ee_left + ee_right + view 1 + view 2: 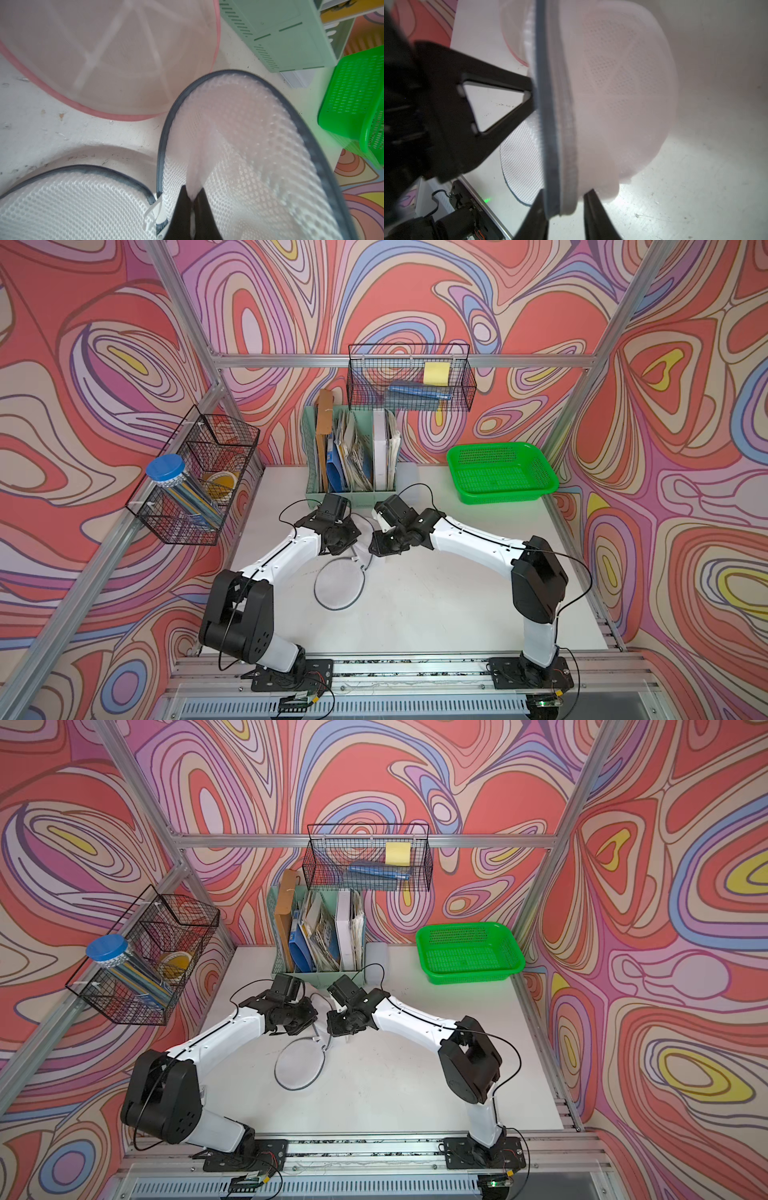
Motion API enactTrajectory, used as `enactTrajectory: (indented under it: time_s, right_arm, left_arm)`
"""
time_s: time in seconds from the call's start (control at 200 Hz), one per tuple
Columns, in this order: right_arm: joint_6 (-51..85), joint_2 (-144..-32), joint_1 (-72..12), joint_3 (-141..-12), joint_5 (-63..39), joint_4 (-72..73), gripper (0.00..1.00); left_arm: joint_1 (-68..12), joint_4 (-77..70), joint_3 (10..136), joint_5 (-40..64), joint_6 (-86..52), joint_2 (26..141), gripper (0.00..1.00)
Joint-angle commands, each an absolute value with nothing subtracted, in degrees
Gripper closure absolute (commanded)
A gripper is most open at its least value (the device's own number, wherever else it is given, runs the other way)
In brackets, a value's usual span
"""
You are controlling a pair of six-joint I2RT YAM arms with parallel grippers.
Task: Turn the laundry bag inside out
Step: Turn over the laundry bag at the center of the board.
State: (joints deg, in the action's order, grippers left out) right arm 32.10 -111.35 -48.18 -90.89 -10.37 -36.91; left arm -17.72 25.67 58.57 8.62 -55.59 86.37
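Grippers meet just below the middle of the frame in both top views, over a white table [457, 593]. The laundry bag [337, 585], white honeycomb mesh edged with a grey zipper, sits between and just below them, one round flap lying flat on the table. In the left wrist view the second flap [239, 135] stands raised, and the left gripper [194, 199] at the bottom centre is clenched on a thin, pale pink fold of the bag's inner fabric, which stretches up from the fingertips. A white zipper pull [155, 209] hangs just beside that gripper. In the right wrist view the right gripper [565, 199] straddles the bag's grey rim [548, 124] at the bottom of the frame, one finger on each side. It is not yet pinching the rim. A translucent mesh panel with a pink rim [83, 108] lies in the upper left of the left wrist view, near the bag. A green plastic basket [500, 472] and a mint-green file organiser [353, 456] stand along the table's upper edge.
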Motion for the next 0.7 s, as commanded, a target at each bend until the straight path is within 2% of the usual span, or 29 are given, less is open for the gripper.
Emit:
enactTrajectory:
  time_s: [0.0,0.035,0.32,0.445,0.696]
  right_arm:
    - [32.5,-111.2,-48.2,-90.7,-7.5,-39.7,0.95]
    - [32.3,-110.8,-48.2,-89.7,-7.1,-39.0,1.0]
    - [29.4,-108.8,-45.3,-78.5,-2.5,-28.0,1.0]
    - [27.4,-109.1,-43.4,-77.1,0.6,-24.4,1.0]
    - [23.3,-109.2,-38.2,-74.6,8.1,-20.1,1.0]
  left_arm:
    - [-17.9,29.8,61.0,6.0,-56.1,84.6,1.0]
    - [-17.9,30.9,61.7,5.4,-55.9,84.3,1.0]
    - [-14.3,39.7,67.3,12.8,-53.2,80.3,1.0]
    - [-13.0,45.0,70.7,20.4,-49.8,80.4,1.0]
    - [-12.3,54.4,71.7,28.9,-43.3,79.6,1.0]
